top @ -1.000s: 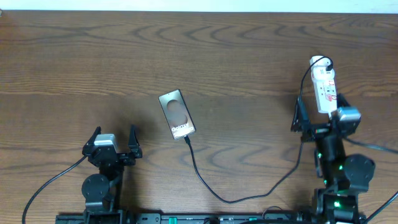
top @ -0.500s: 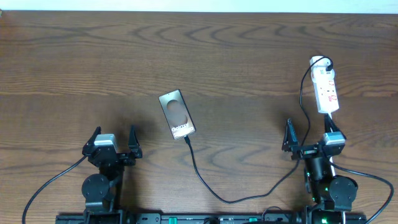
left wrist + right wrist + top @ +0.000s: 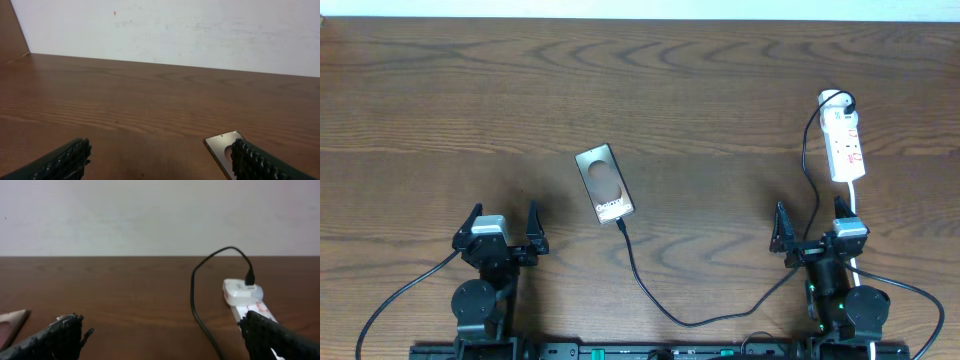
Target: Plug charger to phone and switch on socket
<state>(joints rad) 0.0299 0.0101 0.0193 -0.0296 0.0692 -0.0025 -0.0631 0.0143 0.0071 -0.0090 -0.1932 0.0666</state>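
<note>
Right claw (image 3: 812, 238) backed off socket (image 3: 845, 148), it & left claw (image 3: 502, 228) gape empty; we'd pinch limp, light charger (image 3: 636, 272) by its tip.

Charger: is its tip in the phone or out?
Appears in: overhead, the tip of the charger meets the lower edge of the phone, no gap. Fully seated: cannot tell.

The phone's (image 3: 605, 183) white lettering, ahead of the left fingers (image 3: 534, 225), and the socket's (image 3: 845, 148) red marks are unreadably small.
</note>
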